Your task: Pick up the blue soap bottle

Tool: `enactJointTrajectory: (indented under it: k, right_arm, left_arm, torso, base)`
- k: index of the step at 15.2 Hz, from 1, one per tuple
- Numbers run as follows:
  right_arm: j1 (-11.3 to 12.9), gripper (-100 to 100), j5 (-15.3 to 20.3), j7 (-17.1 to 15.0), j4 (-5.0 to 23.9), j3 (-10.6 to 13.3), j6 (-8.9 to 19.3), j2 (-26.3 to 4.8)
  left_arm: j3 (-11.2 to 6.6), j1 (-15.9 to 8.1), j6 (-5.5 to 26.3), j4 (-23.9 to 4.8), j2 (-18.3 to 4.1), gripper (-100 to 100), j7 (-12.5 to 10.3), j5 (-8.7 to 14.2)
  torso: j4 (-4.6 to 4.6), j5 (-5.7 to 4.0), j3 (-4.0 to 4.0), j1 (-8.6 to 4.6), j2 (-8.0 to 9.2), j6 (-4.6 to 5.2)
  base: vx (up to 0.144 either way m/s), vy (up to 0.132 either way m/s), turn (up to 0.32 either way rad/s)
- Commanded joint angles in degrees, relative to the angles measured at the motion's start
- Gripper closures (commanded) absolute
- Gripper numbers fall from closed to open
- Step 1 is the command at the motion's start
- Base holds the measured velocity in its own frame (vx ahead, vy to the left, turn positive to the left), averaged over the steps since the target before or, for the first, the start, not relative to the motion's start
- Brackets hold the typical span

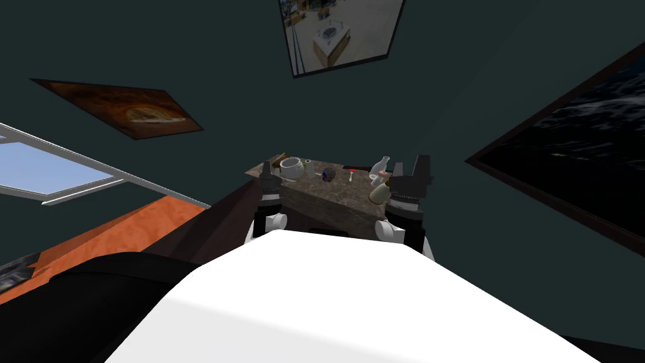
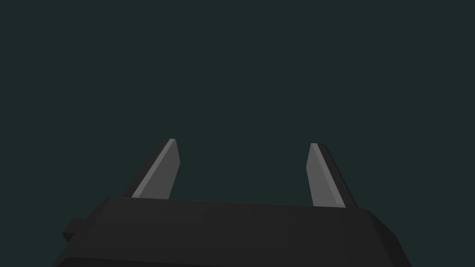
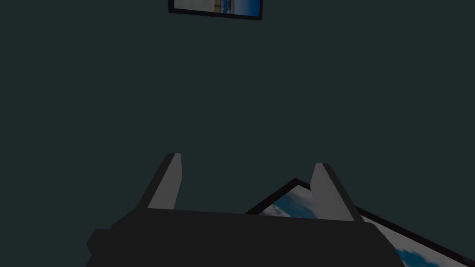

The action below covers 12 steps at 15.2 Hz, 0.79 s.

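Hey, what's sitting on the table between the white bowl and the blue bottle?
In the head view, a small green-topped item stands between the white bowl and the blue bottle; it is too small to identify.

Bowl (image 1: 291,167) and white bottle (image 1: 380,166) stand apart from blue bottle (image 1: 328,174) on counter (image 1: 327,196).

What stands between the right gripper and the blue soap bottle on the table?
In the head view, a white bottle and a beige bottle stand between the open right gripper and the blue soap bottle. The left gripper, also open, has a white bowl in its way.
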<state>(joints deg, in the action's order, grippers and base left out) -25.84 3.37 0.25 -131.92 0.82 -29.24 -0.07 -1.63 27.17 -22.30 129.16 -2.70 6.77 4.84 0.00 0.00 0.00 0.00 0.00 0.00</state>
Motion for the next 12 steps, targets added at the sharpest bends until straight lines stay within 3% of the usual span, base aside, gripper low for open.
enactJointTrajectory:
  k: [1, 9, 12]
  right_arm:
    - [-0.2, -100, 0.2, 0.1, 0.2, -0.2, 0.2, -2.0]
    - [-2.5, -100, 2.0, 1.4, 2.1, -2.6, 2.7, -11.3]
    - [-3.0, -100, 2.4, 1.8, 2.5, -3.2, 3.3, -13.1]
  left_arm:
    - [0.00, 0.0, 0.0, 0.0, 0.0, 0, 0.0, 0.0]
    - [0.00, 0.0, 0.0, 0.0, 0.0, 0, 0.0, 0.0]
    - [0.00, 0.0, 0.0, 0.0, 0.0, 0, 0.0, 0.0]
  torso:
    - [0.00, 0.00, 0.00, 0.00, 0.00, 0.00]
    - [0.01, 0.00, 0.03, 0.01, 0.05, 0.00]
    - [0.01, 0.00, 0.02, 0.02, 0.04, -0.01]
  base:
    - [-0.001, 0.002, 0.013]
    - [-0.008, 0.009, 0.033]
    - [-0.008, 0.012, 0.040]
